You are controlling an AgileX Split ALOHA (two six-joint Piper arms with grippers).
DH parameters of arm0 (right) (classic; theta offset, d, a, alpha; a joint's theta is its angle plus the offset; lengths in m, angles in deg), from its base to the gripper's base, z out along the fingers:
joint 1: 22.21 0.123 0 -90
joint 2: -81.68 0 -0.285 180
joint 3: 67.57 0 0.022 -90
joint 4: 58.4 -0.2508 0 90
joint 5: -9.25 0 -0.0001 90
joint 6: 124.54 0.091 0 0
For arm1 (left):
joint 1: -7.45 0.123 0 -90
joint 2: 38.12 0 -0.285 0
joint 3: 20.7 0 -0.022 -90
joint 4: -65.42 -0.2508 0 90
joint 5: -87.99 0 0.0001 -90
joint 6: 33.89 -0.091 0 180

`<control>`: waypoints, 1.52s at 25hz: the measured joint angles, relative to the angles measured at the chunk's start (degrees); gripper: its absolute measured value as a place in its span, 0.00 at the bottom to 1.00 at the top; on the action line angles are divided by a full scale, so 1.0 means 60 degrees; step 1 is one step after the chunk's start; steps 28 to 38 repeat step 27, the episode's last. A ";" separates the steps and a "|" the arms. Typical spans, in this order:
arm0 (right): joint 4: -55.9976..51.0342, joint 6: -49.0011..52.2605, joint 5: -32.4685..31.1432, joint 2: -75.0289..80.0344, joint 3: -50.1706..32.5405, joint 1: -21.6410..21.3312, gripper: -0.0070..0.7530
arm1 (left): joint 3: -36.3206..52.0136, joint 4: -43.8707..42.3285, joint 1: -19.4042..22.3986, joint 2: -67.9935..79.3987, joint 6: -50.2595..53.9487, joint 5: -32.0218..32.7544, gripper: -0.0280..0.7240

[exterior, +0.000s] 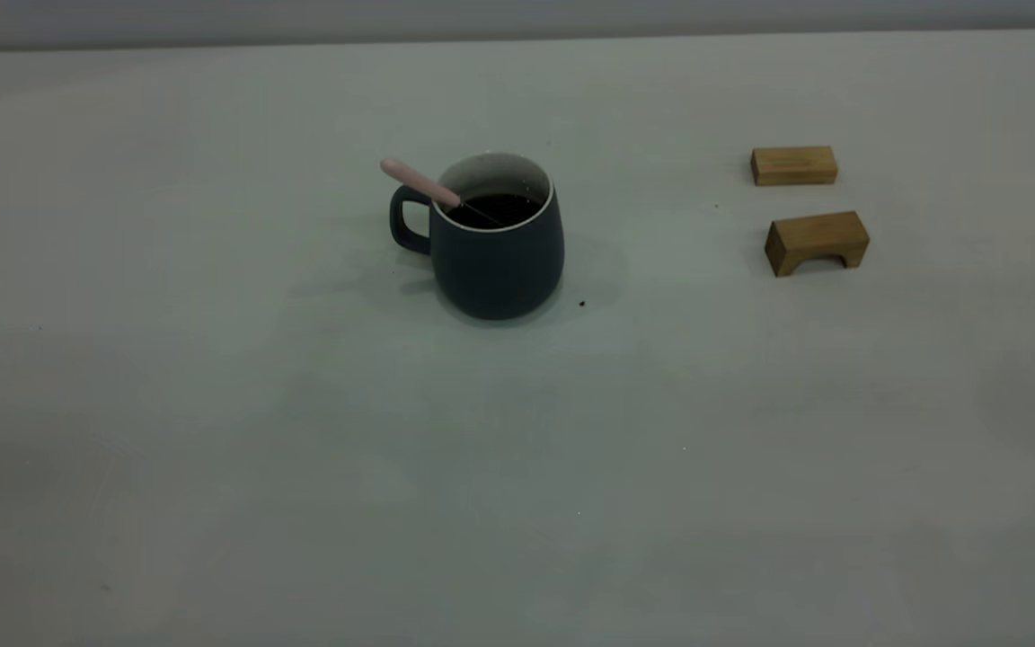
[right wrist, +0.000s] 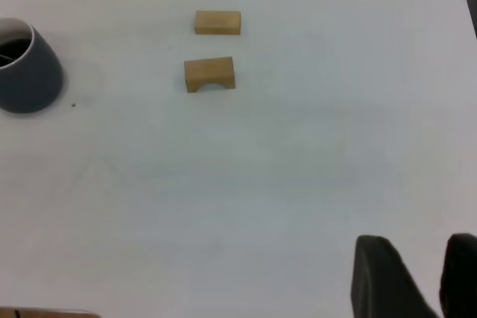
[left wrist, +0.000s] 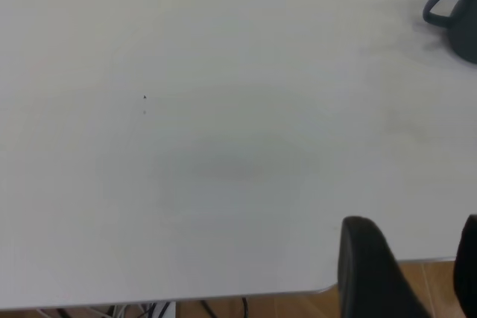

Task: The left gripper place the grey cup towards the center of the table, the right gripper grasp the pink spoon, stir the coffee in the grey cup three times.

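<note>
The grey cup [exterior: 499, 261] stands upright near the middle of the table [exterior: 517, 467], handle to the left, dark coffee [exterior: 495, 208] inside. The pink spoon [exterior: 419, 182] leans in it, its handle sticking out over the rim above the cup's handle and its bowl sunk in the coffee. Neither arm shows in the exterior view. My left gripper [left wrist: 417, 262] is open and empty by the table's edge, far from the cup [left wrist: 463, 31]. My right gripper [right wrist: 421, 266] is also open with nothing in it, well away from the cup [right wrist: 30, 72].
Two small wooden blocks lie to the right of the cup: a flat one [exterior: 794, 165] farther back and an arch-shaped one [exterior: 816, 242] nearer. A dark speck [exterior: 582, 304] lies by the cup's base. The table's edge [left wrist: 223, 297] runs close to the left gripper.
</note>
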 joint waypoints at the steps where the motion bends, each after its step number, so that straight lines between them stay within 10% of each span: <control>1: 0.0041 0.0009 0.0000 -0.0081 -0.0076 0.0000 0.32 | 0.0000 0.0000 0.0000 0.0000 0.0000 0.0000 0.51; 38: 0.0119 0.0049 -0.0020 -0.0392 -0.0204 0.0000 0.32 | 0.0000 0.0000 0.0000 0.0000 0.0000 0.0000 0.51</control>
